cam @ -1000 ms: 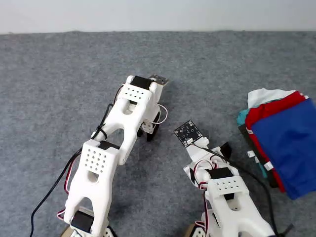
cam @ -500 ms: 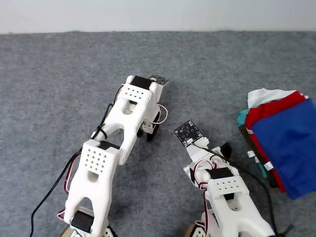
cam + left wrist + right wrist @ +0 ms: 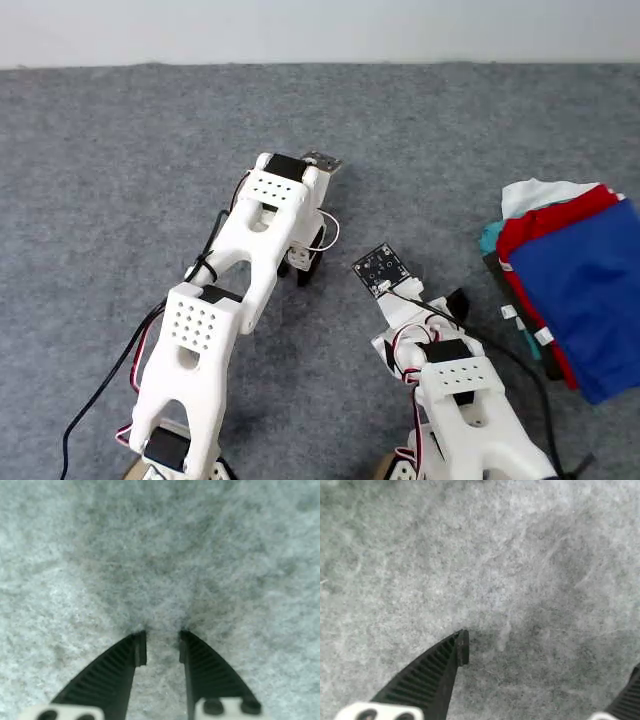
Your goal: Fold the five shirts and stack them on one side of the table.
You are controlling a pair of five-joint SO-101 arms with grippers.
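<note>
The stack of shirts (image 3: 575, 290) — blue on top, red, white and teal edges beneath — sits at the right side of the table (image 3: 120, 150). The right pincer (image 3: 550, 660) gapes wide and the left pincer (image 3: 159, 647) is narrowly parted, both empty. The uneven layers could slide if the nearby arm brushes them.

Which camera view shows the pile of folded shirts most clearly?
The high view: the pile of shirts lies at the right edge of the grey table cover, blue on top, with red, white and teal beneath. The wrist views face that cover beneath the left end effector and the right end effector.
</note>
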